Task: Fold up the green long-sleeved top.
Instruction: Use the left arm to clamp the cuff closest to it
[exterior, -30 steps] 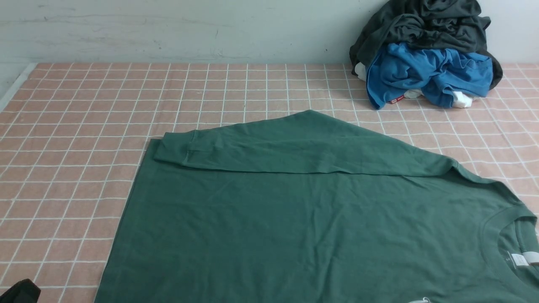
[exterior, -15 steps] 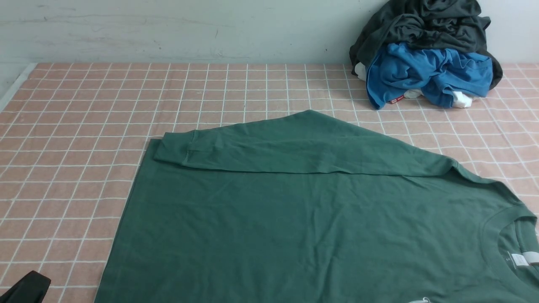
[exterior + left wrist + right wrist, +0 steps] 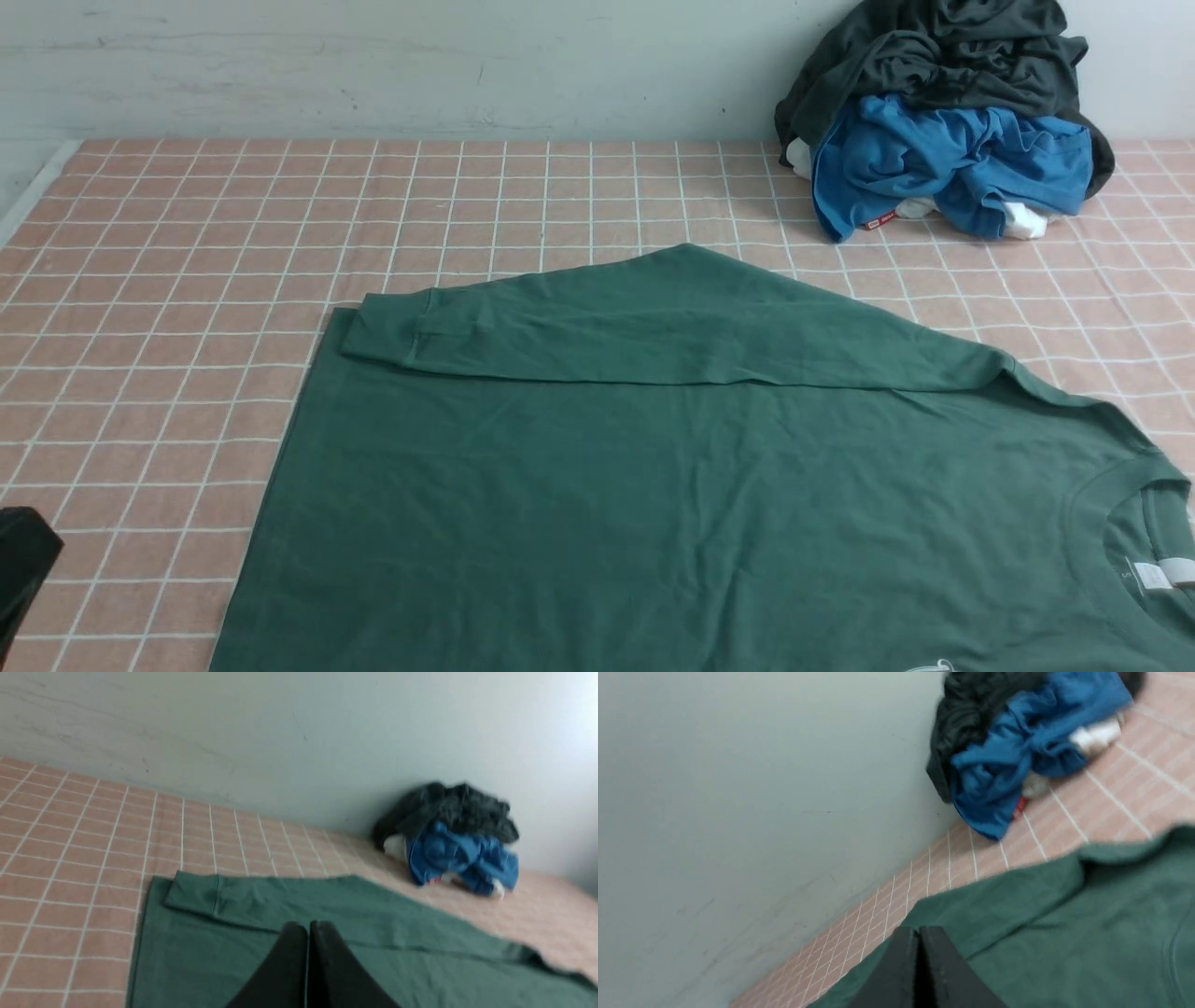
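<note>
Your left gripper [image 3: 308,927] and right gripper [image 3: 919,931], both pressed together and empty, face the large dark green cotton long-sleeved top [image 3: 653,504] lying flat just ahead of them on the pink checked tablecloth [image 3: 140,280], its far sleeve [image 3: 597,327] folded across the body, seemingly the first fold.

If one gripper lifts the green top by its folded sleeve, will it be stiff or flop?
Probably flop: the green top lies flat with soft creases, so it would likely drape and sag. The sleeve folded across it would probably fall open. Spread so wide, it may drag on the checked cloth.
</note>
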You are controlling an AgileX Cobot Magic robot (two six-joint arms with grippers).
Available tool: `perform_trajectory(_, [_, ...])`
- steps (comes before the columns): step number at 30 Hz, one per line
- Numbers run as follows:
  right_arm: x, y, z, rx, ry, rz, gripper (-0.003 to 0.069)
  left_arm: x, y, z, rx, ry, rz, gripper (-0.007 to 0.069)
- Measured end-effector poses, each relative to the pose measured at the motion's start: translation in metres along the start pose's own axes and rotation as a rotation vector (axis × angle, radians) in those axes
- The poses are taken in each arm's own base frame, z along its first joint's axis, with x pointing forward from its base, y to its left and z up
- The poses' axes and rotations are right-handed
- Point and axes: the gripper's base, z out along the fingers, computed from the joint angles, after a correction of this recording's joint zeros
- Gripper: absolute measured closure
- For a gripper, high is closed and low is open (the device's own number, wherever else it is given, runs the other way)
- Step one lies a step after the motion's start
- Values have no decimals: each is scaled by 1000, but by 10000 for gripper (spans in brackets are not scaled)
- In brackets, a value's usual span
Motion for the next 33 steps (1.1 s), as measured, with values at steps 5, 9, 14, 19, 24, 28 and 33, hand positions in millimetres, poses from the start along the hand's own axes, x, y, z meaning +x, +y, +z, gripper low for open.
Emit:
perform_trajectory(5, [-54,51,22,3,122,-347,673,-35,-4,33,-26,428,183,628])
perform_trajectory(9, [-82,82,49,-11,359,-530,673,-53,0,60,-41,721,303,627])
perform_trajectory(14, [-83,99,77,-70,670,-600,673,-36,-5,87,39,991,426,592])
perform_trajectory(19, [-56,104,84,-162,1030,-692,673,16,-19,113,178,1277,520,446])
perform_trajectory(24, [-43,100,81,-162,1193,-787,673,49,-24,139,206,1393,550,270])
perform_trajectory(28, [-43,99,81,-146,1197,-812,673,75,-20,165,189,1421,545,190])
perform_trajectory(33, [-43,99,81,-144,1196,-815,673,101,-14,180,173,1503,537,184])
